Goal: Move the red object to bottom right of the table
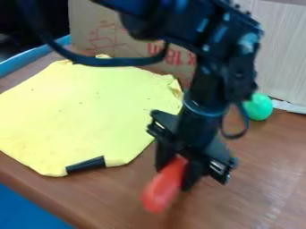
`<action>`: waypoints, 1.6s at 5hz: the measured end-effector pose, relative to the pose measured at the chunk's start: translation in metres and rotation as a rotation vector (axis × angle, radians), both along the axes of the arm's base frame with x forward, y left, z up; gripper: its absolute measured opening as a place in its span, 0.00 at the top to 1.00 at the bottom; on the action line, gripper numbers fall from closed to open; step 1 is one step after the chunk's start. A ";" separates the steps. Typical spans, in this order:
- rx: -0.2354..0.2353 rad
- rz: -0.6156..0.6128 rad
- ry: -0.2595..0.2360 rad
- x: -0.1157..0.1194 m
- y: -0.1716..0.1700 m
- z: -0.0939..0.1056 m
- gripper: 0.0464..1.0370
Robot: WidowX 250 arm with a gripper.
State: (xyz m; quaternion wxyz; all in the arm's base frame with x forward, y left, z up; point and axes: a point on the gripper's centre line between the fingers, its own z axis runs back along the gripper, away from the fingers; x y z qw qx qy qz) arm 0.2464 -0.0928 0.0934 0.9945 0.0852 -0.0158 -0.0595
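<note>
One red elongated object (pixel 161 191) slants down from the black gripper (pixel 174 176), clamped between its fingers. To place it well, grip firmly, ease rightward, and open only once the brown table (pixel 254 179) bears it. Yellow cloth (pixel 83 109) lies left of the gripper, a green ball (pixel 259 107) right, cardboard (pixel 122 38) behind.

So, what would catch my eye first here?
Likely the bright red object, held in the black gripper near the bottom middle. Next, the big yellow cloth spread on the left side of the table, and the round green thing farther back on the right.
</note>
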 end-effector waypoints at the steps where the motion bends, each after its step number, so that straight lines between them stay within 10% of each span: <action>1: -0.011 0.002 -0.018 0.008 -0.017 -0.005 0.55; 3: -0.009 0.012 -0.040 0.008 -0.033 -0.014 0.50; 5: -0.014 0.044 -0.050 0.016 -0.039 -0.016 0.03; 6: -0.025 0.045 -0.033 0.019 -0.039 -0.006 0.03; 8: -0.136 0.041 -0.073 -0.002 -0.005 0.084 0.04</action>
